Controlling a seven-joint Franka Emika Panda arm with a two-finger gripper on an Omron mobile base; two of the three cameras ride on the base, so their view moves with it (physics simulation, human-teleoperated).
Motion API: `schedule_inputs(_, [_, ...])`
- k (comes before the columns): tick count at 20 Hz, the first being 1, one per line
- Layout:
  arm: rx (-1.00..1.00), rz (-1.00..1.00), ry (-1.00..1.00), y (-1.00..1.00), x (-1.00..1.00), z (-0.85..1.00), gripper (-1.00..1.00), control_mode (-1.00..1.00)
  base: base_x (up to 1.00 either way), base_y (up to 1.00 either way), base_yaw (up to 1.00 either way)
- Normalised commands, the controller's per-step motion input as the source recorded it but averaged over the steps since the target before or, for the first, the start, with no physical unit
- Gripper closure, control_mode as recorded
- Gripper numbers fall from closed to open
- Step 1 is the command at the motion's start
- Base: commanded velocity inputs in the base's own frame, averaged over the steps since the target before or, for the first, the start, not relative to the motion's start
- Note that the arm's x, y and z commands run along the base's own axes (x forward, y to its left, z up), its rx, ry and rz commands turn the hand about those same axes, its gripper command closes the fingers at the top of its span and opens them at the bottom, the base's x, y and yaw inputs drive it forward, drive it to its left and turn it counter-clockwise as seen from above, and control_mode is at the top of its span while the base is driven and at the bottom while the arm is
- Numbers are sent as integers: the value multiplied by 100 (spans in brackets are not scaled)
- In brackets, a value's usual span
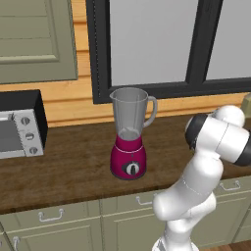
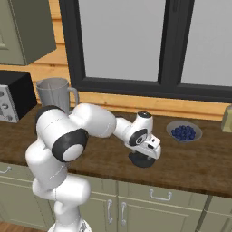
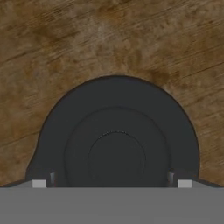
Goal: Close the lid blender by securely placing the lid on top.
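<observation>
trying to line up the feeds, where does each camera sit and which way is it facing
Left base view: behind the arm to its left, looking forward and down at the blender and toaster oven on the wooden counter; white arm rises at lower right.
Right base view: behind the arm to its right; arm reaches from lower left, fingers over the lid, near the bowl of blueberries.
Hand view: on the hand, facing straight down at the lid; open fingers at the bottom.
Shared: both base views show blender and counter.

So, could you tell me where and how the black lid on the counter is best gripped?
From straight above, I'd say: the lid lies flat on the wooden counter, so close the open gripper on its raised centre, a finger on each side.
</observation>
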Motion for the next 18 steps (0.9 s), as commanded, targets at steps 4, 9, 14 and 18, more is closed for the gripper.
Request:
schedule_inputs(4, [0,0,0,-11,25,-29,-100,-100,0,0,0])
schedule_inputs(9, [0,0,0,-9,25,-36,-100,-100,0,0,0])
schedule_inputs(14, [-2,0,1,1,3,-64,100,-100,0,0,0])
schedule_inputs(18, [-7,0,2,22,0,-74,100,-100,0,0,0])
